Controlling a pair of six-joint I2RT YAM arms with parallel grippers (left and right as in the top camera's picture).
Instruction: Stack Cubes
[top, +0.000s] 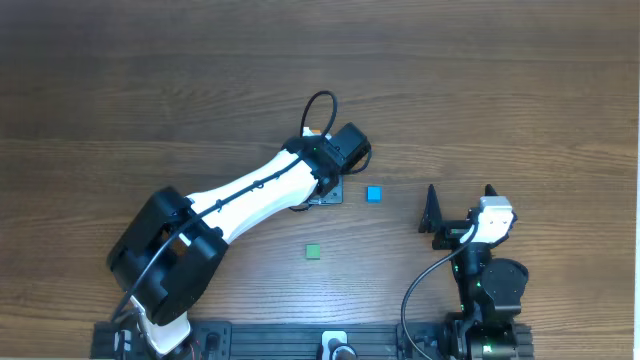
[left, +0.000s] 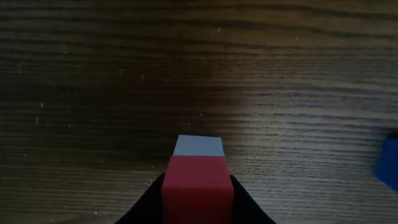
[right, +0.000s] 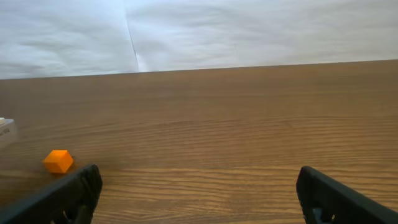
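While the left gripper (left: 198, 202) is clamped on the red cube (left: 198, 183) near the blue cube (top: 373, 193) on the counter (top: 100, 80), the right gripper (top: 460, 205) sits wide open, well apart from the green cube (top: 313, 251)

Five cubes altogether, one of each colour (no two match): one red cube (left: 197, 186), one blue cube (top: 373, 194), one green cube (top: 313, 252), one orange cube (right: 58, 160), one white cube.

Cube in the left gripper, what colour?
Red cube, clearest in the left wrist view.
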